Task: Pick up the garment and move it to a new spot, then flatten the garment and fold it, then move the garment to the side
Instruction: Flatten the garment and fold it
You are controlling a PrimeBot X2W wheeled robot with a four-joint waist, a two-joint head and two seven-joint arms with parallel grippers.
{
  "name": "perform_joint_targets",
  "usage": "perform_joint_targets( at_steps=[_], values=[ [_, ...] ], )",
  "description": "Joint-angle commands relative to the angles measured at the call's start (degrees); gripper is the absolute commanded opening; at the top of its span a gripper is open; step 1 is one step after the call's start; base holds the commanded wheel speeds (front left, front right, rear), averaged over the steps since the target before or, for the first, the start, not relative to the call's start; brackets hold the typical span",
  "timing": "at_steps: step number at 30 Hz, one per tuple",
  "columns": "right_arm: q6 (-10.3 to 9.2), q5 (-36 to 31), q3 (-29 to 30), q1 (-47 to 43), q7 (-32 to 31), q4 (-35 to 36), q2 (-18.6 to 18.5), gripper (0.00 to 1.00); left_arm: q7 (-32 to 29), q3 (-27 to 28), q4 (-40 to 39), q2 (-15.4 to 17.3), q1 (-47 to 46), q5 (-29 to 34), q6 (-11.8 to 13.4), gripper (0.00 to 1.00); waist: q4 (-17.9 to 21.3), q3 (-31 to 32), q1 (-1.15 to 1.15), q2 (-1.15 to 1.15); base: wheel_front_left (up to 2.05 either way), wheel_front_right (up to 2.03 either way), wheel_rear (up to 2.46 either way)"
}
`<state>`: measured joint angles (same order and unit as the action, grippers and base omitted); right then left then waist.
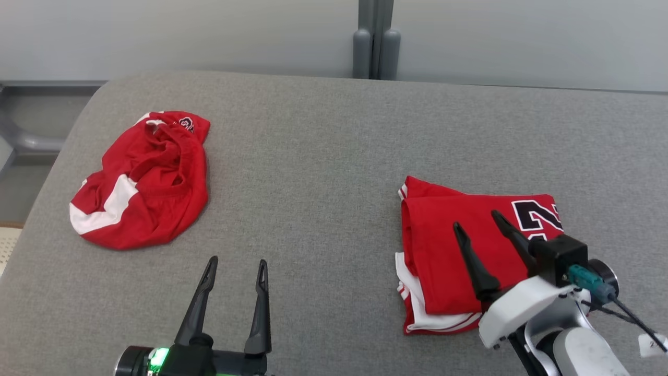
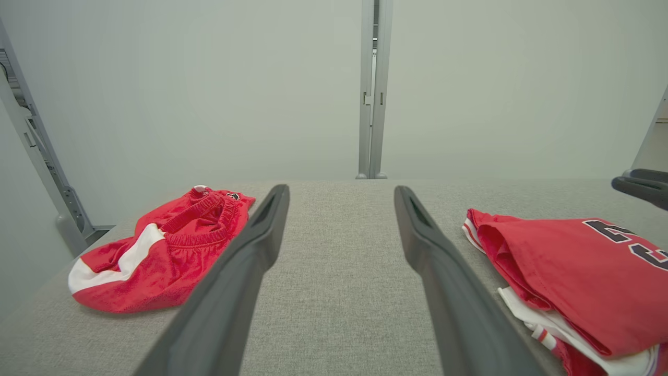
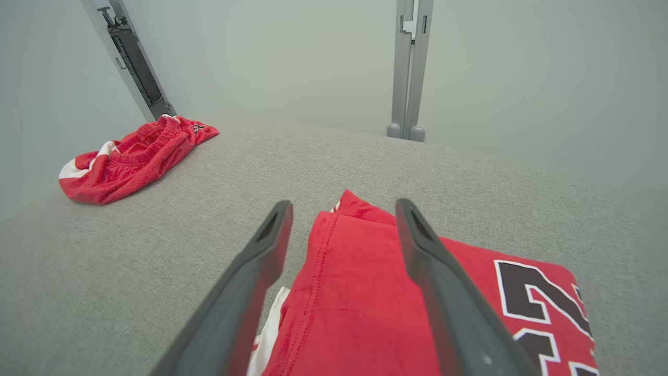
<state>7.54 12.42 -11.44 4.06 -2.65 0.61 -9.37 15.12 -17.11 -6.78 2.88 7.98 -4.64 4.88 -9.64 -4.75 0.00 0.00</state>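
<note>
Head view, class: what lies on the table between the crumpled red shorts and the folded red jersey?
Nothing: in the head view, bare grey table runs from the shorts to the jersey.

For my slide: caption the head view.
Right gripper open over the folded red jersey; crumpled red shorts lie apart at left.

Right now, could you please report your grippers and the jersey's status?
Left gripper open, empty, over table. Right gripper open, fingers spread above folded red jersey, nothing held. Crumpled red shorts far left, not in the way.
</note>
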Motion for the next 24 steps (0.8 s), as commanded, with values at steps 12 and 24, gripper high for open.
perform_joint_targets(
  at_steps=[12,24],
  values=[
    [-0.11,-0.6,-1.1,-3.7,17.7,-14.6,-2.3,1.00,0.0,3.8,0.9,0.1,5.6,-0.8,1.5,1.00,7.4,8.7,0.00,0.00,0.00,0.00,0.00],
    [-0.10,-1.3,5.6,-8.7,17.9,-8.7,-0.2,1.00,0.0,7.5,-0.5,0.0,11.4,-1.3,1.1,1.00,9.8,11.2,0.00,0.00,0.00,0.00,0.00]
  ],
)
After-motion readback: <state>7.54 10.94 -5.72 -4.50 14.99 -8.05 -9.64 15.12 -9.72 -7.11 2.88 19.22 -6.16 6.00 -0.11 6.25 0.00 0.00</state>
